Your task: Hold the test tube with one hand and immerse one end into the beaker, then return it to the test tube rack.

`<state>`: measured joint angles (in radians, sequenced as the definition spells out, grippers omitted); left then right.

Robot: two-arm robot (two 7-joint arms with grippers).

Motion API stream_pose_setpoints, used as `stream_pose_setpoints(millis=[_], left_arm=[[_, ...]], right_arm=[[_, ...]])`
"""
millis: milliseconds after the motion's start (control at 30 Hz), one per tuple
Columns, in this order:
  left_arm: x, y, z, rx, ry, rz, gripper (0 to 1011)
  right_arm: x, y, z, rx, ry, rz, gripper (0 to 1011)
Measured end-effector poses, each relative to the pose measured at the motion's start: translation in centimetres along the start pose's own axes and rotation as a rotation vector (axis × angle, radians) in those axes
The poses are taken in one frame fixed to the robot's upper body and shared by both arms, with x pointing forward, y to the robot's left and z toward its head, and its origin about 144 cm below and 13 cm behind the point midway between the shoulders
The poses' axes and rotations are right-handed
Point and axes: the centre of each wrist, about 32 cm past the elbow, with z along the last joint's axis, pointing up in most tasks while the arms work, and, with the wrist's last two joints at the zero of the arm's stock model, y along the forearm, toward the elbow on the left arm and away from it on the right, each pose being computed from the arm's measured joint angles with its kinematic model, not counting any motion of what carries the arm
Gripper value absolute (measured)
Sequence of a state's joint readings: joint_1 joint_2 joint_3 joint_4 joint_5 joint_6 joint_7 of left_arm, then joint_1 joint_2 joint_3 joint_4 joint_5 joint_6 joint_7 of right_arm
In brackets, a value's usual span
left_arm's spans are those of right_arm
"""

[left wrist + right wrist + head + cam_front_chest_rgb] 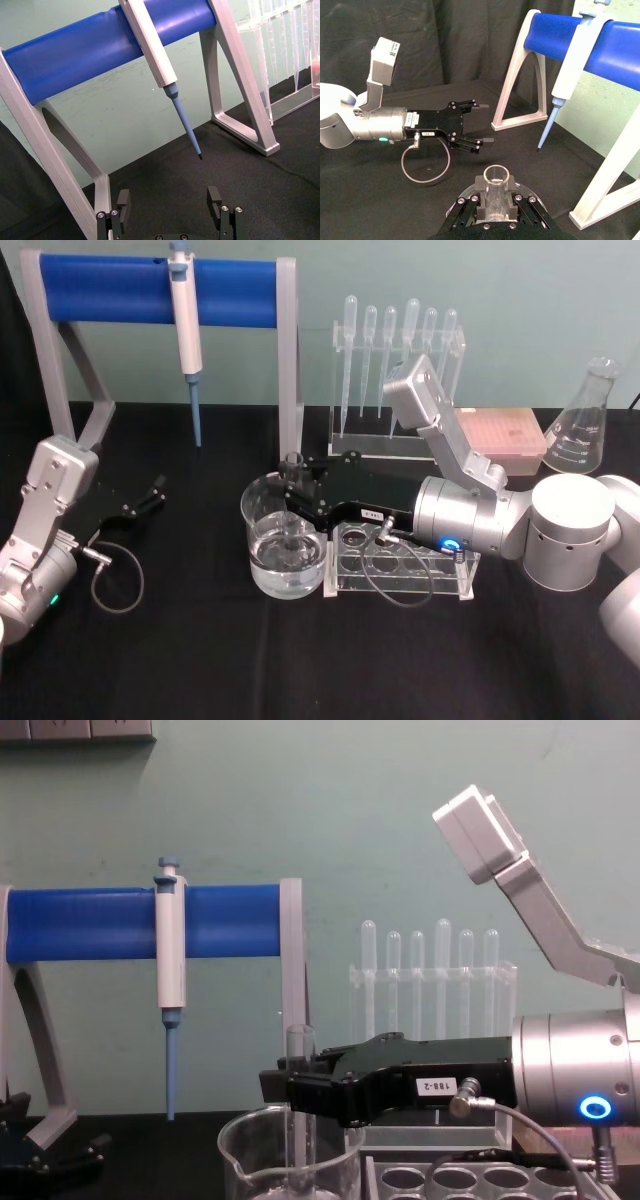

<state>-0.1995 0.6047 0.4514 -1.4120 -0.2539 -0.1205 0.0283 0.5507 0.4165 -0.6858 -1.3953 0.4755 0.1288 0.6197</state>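
Gripping the tube (293, 460) upright, the R gripper (296, 483) reaches in from 3 o'clock, passing over the rack (468, 575). Its jaws are closed on the glass a little below the flared rim. In the right wrist view both fingers (470, 210) press against the tube's sides, w/ the open mouth facing the camera.

The tube stands inside the beaker (252, 502), towards its 12 o'clock wall. The lower end goes down past the beaker rim into clear liquid. It prob. sits below the surface, but refraction makes it hard to say whether the bottom touches the beaker floor. In the chest view the tube's top sticks up above the gripper.

The beaker sits mid-table on the black cloth (200, 660), and the rack is just beside it at 3 o'clock, approx. touching. The rack holes that show are empty.

The L gripper (150, 492) is well apart at 9 o'clock from the beaker, low over the cloth. Its fingers (215, 196) are spread wide w/ nothing between them.

A blue-barred stand (120, 290) is at 11 o'clock, w/ a pipettor (185, 320) hanging from it, tip down. A clear holder of plastic pipettes (400, 350) is at 1 o'clock. A pink tip box (505, 435) and a flask (585, 425) are at 2 o'clock, farther off.
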Motion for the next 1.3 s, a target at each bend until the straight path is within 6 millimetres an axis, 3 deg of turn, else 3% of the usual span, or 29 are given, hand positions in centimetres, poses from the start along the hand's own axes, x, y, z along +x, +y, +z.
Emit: stream_pose_setpoints(millis=[1300], left_arm=[[0.0,0.0,0.0,0.0,0.0,0.0,1000]], right_arm=[[0.0,0.0,0.0,0.0,0.0,0.0,226]])
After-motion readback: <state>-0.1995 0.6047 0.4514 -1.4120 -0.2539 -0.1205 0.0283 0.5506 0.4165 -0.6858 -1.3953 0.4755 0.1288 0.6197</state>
